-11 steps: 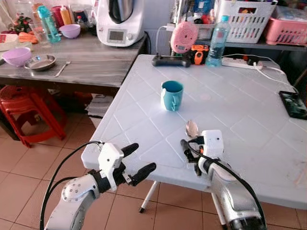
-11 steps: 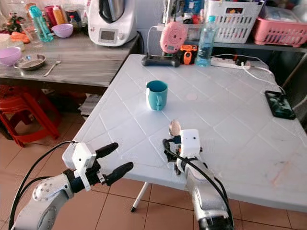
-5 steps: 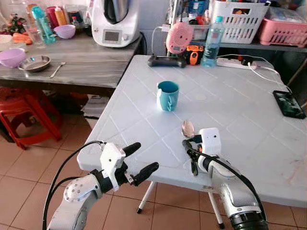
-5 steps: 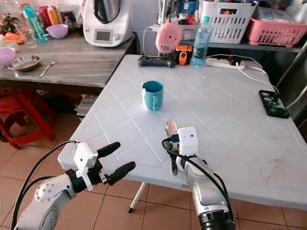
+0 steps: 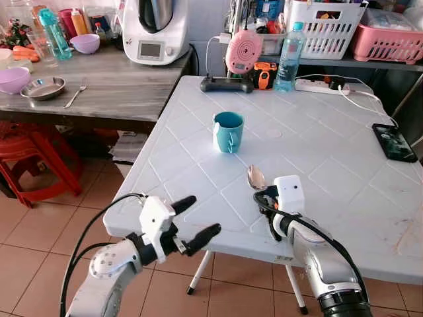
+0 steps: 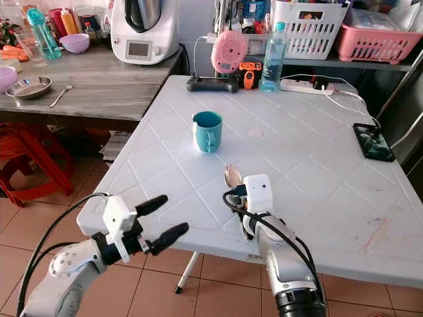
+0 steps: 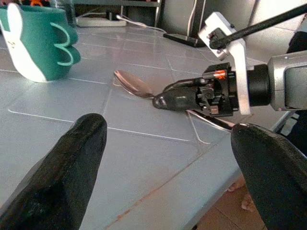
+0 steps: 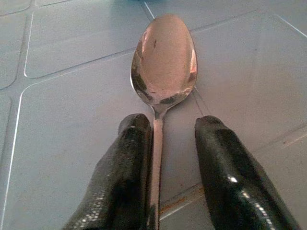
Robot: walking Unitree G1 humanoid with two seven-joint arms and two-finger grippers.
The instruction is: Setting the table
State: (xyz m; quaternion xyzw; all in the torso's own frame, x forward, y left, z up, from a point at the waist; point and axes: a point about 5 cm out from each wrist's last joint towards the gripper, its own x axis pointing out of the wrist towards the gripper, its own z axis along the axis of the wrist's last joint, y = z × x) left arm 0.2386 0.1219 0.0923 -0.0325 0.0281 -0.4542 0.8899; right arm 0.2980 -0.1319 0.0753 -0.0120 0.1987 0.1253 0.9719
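Note:
A metal spoon [image 5: 256,177] lies flat on the white table [image 5: 330,145] near its front edge, bowl pointing toward the teal mug [image 5: 229,131] further back. My right gripper [image 5: 268,211] rests low on the table at the spoon's handle. In the right wrist view the spoon's handle [image 8: 156,143] runs between the fingers, against one finger [image 8: 127,163], with a gap to the other, so the gripper is open. My left gripper [image 5: 204,214] hovers open with its fingers just over the table's front edge, holding nothing.
A phone [image 5: 394,142] lies at the table's right edge; a water bottle [image 5: 286,47], a black controller [image 5: 227,84] and a power strip line the far edge. To the left stand a wooden counter [image 5: 119,86] with bowls and a fork, and a red stool [image 5: 33,152].
The whole view has shifted slightly as the camera moved. The spoon, the mug and both grippers keep about the same places relative to the table.

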